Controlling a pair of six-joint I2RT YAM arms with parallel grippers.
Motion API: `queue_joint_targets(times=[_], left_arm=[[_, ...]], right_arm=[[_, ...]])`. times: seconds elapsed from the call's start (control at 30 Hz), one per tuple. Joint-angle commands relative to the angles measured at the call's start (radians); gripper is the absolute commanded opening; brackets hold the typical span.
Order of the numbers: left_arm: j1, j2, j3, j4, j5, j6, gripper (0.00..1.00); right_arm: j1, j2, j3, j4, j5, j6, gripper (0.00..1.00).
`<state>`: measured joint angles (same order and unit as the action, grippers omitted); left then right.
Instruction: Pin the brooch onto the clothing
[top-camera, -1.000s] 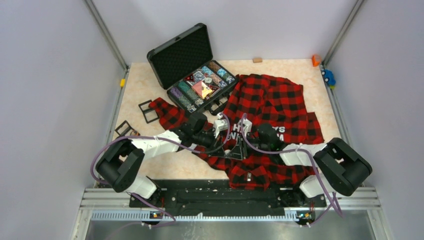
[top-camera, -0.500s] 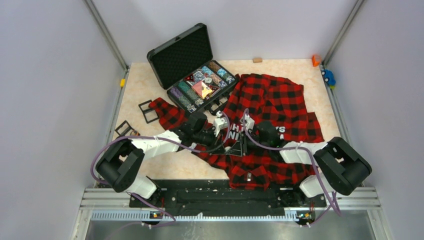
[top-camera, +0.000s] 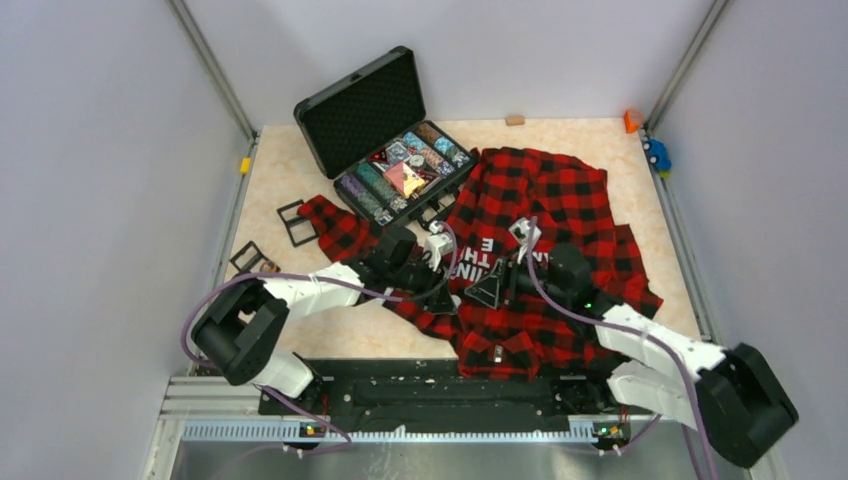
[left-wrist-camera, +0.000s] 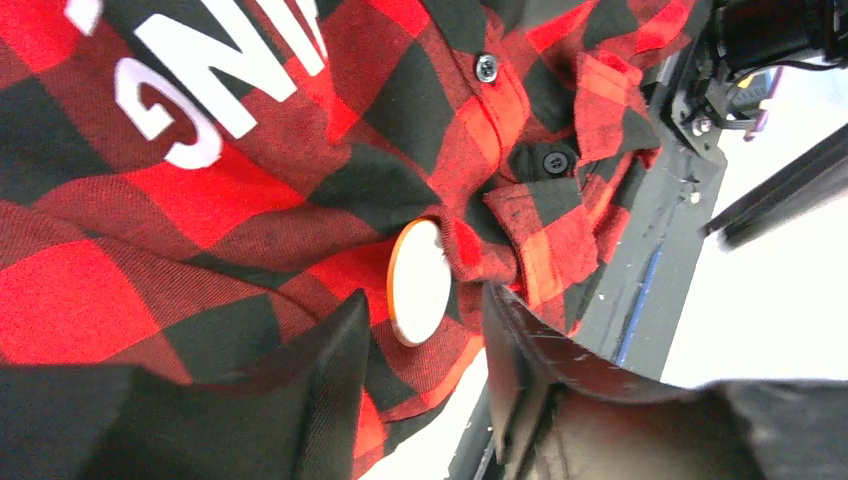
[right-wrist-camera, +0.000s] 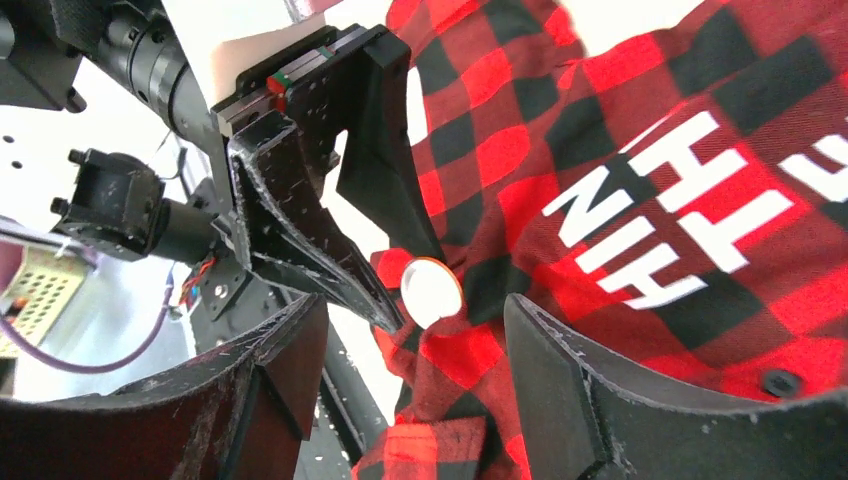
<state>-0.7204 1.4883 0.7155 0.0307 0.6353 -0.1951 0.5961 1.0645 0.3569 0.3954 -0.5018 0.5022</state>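
Observation:
The clothing (top-camera: 560, 200), a red-and-black checked shirt with white lettering, lies spread over the right half of the table. The brooch (left-wrist-camera: 420, 282), a round white disc with an orange rim, sits on the cloth near the buttoned placket. My left gripper (left-wrist-camera: 424, 325) is open, one finger on each side of the disc and a gap at both. My right gripper (right-wrist-camera: 415, 305) is open too, facing the brooch (right-wrist-camera: 431, 291) from the other side with nothing between its fingers. In the top view both grippers meet over the shirt's near part, left gripper (top-camera: 445, 292) and right gripper (top-camera: 487, 290); the brooch is hidden there.
An open black case (top-camera: 345, 115) full of colourful poker chips stands at the back, left of the shirt. Two black square frames (top-camera: 297, 222) lie on the table's left. Small toys (top-camera: 655, 155) and a wooden block (top-camera: 515, 120) sit along the far edge.
Both grippers have opened. The right arm has drawn back to the right, its elbow swinging down and out. More of the white lettering shows.

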Motion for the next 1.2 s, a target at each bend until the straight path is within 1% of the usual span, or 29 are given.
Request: queue_joint_targets(times=[0.0, 0.03, 0.1, 0.2, 0.33, 0.43, 0.6, 0.73, 0.87, 0.93, 1.0, 1.17], left_arm=[[0.005, -0.091, -0.018, 0.016, -0.083, -0.039, 0.55], [0.005, -0.114, -0.023, 0.009, -0.108, -0.04, 0.61], [0.008, -0.168, -0.035, -0.003, -0.165, -0.045, 0.67], [0.014, -0.251, -0.058, -0.017, -0.28, -0.068, 0.71], [0.019, -0.371, -0.097, -0.026, -0.426, -0.103, 0.74], [0.029, -0.445, -0.115, -0.062, -0.478, -0.127, 0.77], [0.077, -0.507, -0.094, -0.171, -0.54, -0.179, 0.79], [0.173, -0.545, -0.091, -0.246, -0.564, -0.243, 0.79], [0.293, -0.594, -0.077, -0.346, -0.641, -0.324, 0.79], [0.363, -0.619, -0.07, -0.402, -0.692, -0.361, 0.8], [0.428, -0.629, -0.051, -0.439, -0.687, -0.373, 0.8], [0.621, -0.604, 0.034, -0.534, -0.595, -0.342, 0.81]], right_arm=[[-0.009, -0.178, 0.002, -0.223, 0.151, -0.077, 0.67], [-0.009, -0.218, 0.002, -0.265, 0.186, -0.084, 0.67], [-0.009, -0.293, 0.008, -0.353, 0.275, -0.09, 0.68], [-0.007, -0.398, 0.017, -0.475, 0.413, -0.083, 0.7], [-0.007, -0.49, 0.033, -0.551, 0.534, -0.078, 0.72], [-0.007, -0.519, 0.044, -0.574, 0.568, -0.072, 0.73], [-0.007, -0.531, 0.052, -0.553, 0.554, -0.058, 0.73], [-0.007, -0.527, 0.081, -0.576, 0.606, -0.056, 0.74], [-0.007, -0.532, 0.108, -0.598, 0.611, -0.078, 0.75], [-0.007, -0.534, 0.104, -0.578, 0.597, -0.076, 0.76], [-0.006, -0.531, 0.095, -0.556, 0.587, -0.076, 0.76], [-0.007, -0.491, 0.094, -0.526, 0.587, -0.089, 0.76]])
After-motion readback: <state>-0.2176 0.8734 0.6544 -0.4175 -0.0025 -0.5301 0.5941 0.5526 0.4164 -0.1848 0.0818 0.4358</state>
